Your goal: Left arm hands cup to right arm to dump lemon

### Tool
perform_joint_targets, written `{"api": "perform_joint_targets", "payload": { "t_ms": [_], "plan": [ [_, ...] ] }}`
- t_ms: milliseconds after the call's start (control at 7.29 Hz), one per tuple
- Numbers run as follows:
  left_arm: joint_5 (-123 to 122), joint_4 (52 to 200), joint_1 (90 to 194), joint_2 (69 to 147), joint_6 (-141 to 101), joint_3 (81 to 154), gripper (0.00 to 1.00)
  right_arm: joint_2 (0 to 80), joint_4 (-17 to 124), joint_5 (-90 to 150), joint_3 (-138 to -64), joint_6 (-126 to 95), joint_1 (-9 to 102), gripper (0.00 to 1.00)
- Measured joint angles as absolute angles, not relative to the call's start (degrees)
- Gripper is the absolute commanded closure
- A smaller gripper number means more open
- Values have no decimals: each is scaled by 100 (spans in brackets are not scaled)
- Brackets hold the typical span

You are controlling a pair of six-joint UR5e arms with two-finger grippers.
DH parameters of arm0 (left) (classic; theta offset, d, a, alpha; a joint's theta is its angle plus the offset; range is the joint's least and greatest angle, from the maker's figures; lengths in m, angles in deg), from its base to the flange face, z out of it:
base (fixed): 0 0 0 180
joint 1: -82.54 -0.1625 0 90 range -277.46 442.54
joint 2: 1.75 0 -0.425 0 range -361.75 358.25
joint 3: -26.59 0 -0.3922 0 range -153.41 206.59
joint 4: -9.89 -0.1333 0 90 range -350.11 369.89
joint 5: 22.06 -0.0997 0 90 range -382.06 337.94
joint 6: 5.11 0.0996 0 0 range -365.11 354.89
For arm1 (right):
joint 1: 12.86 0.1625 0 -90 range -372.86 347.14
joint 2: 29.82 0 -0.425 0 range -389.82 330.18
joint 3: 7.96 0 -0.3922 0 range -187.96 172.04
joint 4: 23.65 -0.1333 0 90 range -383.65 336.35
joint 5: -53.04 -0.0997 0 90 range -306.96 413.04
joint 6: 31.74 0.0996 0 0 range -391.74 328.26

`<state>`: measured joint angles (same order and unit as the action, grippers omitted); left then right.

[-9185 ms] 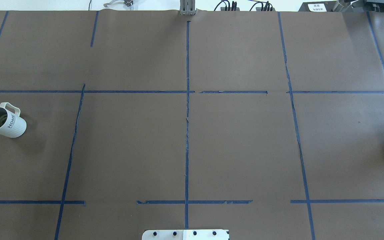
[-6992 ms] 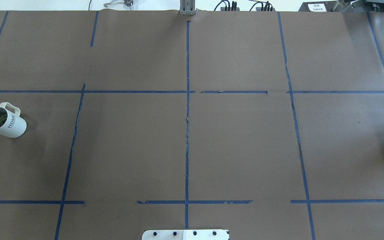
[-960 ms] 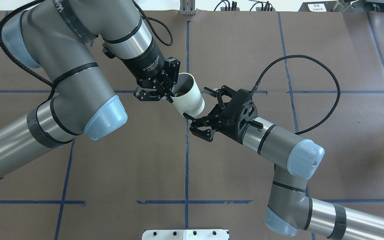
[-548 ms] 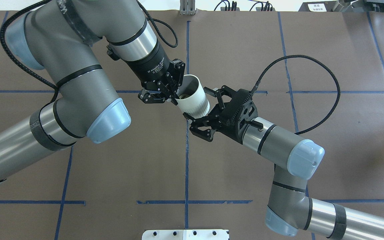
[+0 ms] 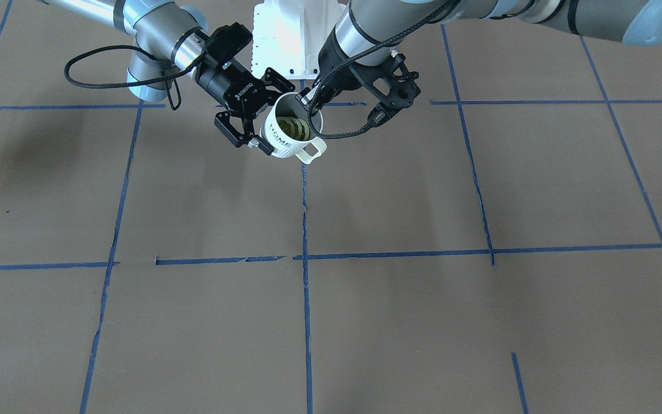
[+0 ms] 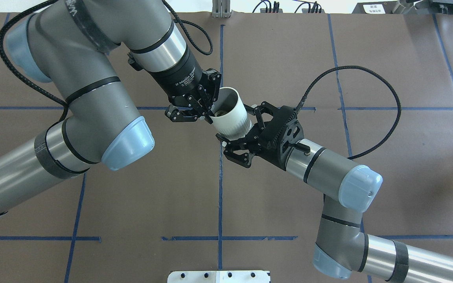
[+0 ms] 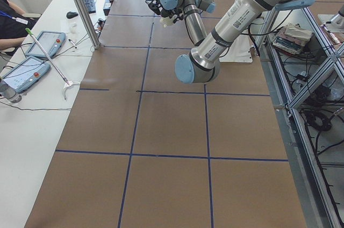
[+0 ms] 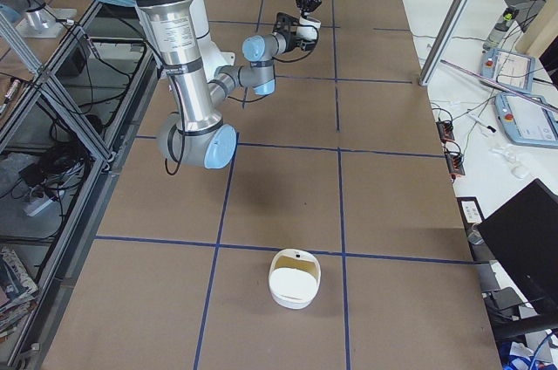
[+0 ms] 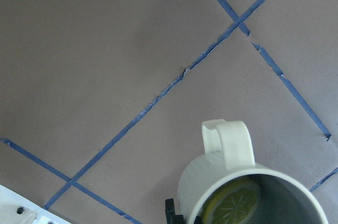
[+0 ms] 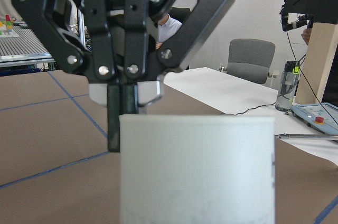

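Note:
The white cup with "HOME" lettering hangs upright above the table centre, its handle pointing away from the robot. Yellow-green lemon slices lie inside it, the lemon also showing from above in the left wrist view. My left gripper is shut on the cup's rim, one finger inside and one outside. My right gripper, lettered ROBOTIQ, stands open with its fingers on either side of the cup's body. In the right wrist view the cup fills the lower middle, the left gripper's black frame above it.
Brown paper with blue tape lines covers the table. A white bowl-like container sits near the table's right end. Tablets and cables lie on a side table, where a person sits. The robot's white base stands behind the cup.
The cup stood on the table at the far left with no arms in view. Over the last second the left arm carried it a little rightward, deeper between the right gripper's open fingers.

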<state>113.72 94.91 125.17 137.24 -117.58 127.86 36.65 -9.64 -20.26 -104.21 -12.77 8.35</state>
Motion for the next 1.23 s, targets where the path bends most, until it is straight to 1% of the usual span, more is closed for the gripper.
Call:
{"api": "perform_joint_targets", "payload": {
  "t_ms": [137,274,411,823,1234],
  "plan": [
    [11380,9495,12517,13722,-11748,12807,41,3664,-964,-2026,-10420,-1276,834,42],
    [11393,9547,12516,13707,-11705,12820,0,3663,-961,-2024,-10420,-1274,817,74],
    [11414,9671,12517,13679,-11598,12825,0,3674,-961,-2028,-10419,-1260,769,82],
    [11951,9789,12843,13555,-11199,12837,0,3734,-969,-2026,-10404,-1220,694,83],
    [11931,9751,12942,12877,-9976,12882,0,3729,-742,-2039,-10408,-1207,726,83]
  ]
}}
